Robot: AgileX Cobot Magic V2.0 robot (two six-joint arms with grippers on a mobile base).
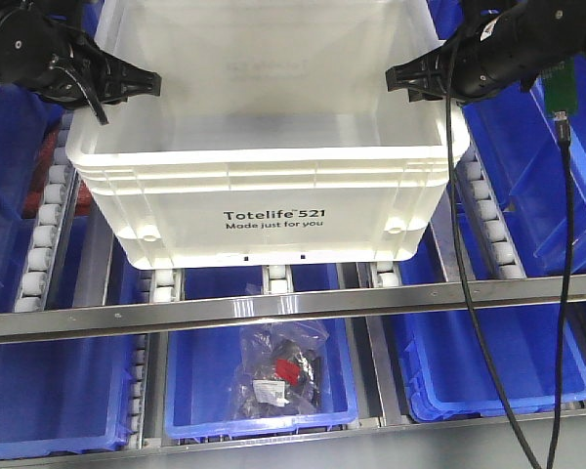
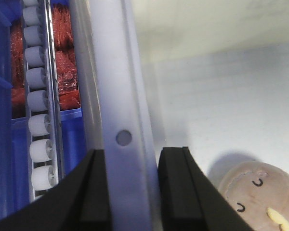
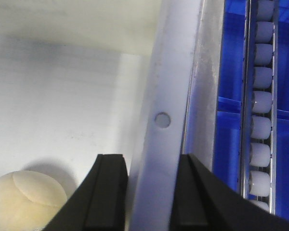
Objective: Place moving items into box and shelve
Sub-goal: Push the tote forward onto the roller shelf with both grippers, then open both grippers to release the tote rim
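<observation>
Nearest, along the bottom of the front view: blue plastic bins point(image 1: 262, 389) in a lower row, three visible, the middle one holding a clear crinkled bag point(image 1: 281, 376) with dark contents and one red piece. Above them a bare metal rail point(image 1: 293, 305) crossing left to right.

Beyond the rail: one box point(image 1: 264, 166), cream-white, rectangular, smooth-walled with ribbed rim, black print "Totelife 521 Made just for you", resting on tracks of white rollers point(image 1: 43, 239) between more blue bins.

Left gripper point(image 1: 148, 84) reaching in from upper left, black, clenched on the box's left rim; left wrist view confirms two flat black fingers point(image 2: 92, 192) straddling the rim wall, one outside, one inside. Right gripper point(image 1: 398, 78) reaching in from upper right, cable trailing down, likewise clamped on the right rim; fingers point(image 3: 108, 192) either side of the wall.

Inside the box, on the floor: two plush balls. Pinkish-brown ball point(image 2: 257, 197), soft fabric, stitched curved marks, near the left wall. Pale yellowish ball point(image 3: 24, 201), seamed panels, near the right wall. Leaf not discernible.

Far left: red mesh-like material point(image 2: 65, 57) beside a roller track.
</observation>
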